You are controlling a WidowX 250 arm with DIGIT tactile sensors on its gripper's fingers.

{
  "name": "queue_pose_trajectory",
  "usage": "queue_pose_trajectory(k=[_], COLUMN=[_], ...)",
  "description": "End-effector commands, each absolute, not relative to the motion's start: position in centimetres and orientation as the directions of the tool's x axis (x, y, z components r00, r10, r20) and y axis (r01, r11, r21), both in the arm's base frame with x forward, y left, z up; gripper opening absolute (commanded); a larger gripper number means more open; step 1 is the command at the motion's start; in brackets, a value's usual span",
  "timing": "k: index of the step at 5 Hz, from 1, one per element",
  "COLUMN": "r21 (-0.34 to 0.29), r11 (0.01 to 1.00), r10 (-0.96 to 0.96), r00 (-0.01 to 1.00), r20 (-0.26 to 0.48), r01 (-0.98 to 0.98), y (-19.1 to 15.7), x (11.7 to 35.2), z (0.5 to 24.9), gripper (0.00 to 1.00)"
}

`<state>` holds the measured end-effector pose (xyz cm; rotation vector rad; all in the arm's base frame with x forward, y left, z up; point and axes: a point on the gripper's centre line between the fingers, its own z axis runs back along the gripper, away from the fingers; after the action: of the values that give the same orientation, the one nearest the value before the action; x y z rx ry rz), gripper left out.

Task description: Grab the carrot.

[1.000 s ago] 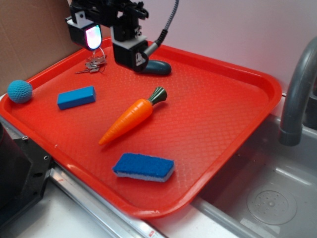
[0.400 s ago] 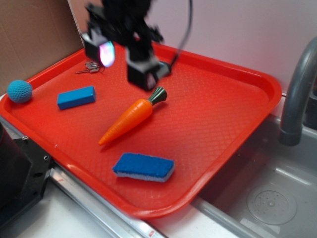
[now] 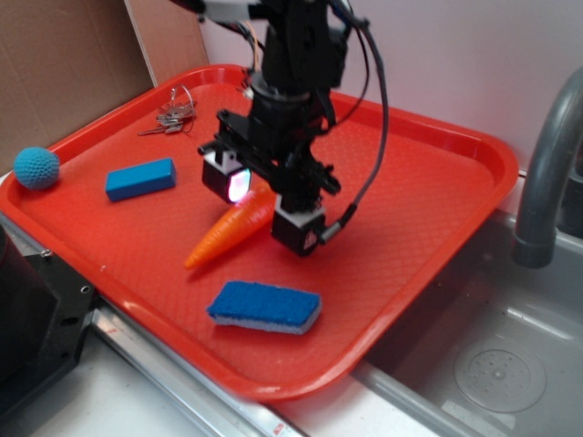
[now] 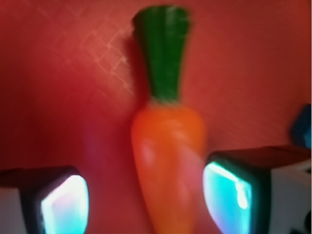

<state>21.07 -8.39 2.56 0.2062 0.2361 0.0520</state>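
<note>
Nearest the camera, a blue rectangular sponge with a pale underside [image 3: 264, 307] lies flat near the front edge of the red textured plastic tray [image 3: 410, 209], well clear of everything else. Just behind it, the glossy orange plastic toy carrot [image 3: 230, 233] lies on the tray floor around the middle, its pointed tip aimed toward the tray's front-left, its thick end tucked under the arm. The black gripper [image 3: 266, 201] is low over that thick end with its jaws spread apart, one glowing pad on each side of the carrot. In the wrist view the carrot [image 4: 168, 156] sits between the two lit fingers [image 4: 229, 195], dark green ridged stem pointing away; the shot is blurred, but there looks to be a gap on both sides, so nothing is clamped.

Off to the left, a blue rectangular block [image 3: 139, 178] rests on the tray, and a blue knitted ball [image 3: 36, 167] sits at the left rim. At the far-left corner lies a small bunch of metal keys on a ring. To the right, a grey curved faucet [image 3: 545, 173] rises over the steel sink [image 3: 492, 355].
</note>
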Motion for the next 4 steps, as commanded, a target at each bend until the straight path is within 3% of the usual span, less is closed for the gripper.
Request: queue_pose_trajectory(k=[1, 2, 3, 4], r21=[0.196, 0.211, 0.189, 0.198], r11=[0.978, 0.973, 0.980, 0.979], r10=[0.122, 0.143, 0.108, 0.088], r00=[0.966, 0.961, 0.971, 0.974], r20=[-0.227, -0.235, -0.215, -0.208], r01=[-0.078, -0.093, -0.067, -0.046], y=[-6.6, -6.4, -6.6, -6.4], x=[21.3, 21.0, 20.6, 20.0], z=[1.3, 1.1, 1.3, 3.1], gripper=[0.85, 0.00, 0.00, 0.00])
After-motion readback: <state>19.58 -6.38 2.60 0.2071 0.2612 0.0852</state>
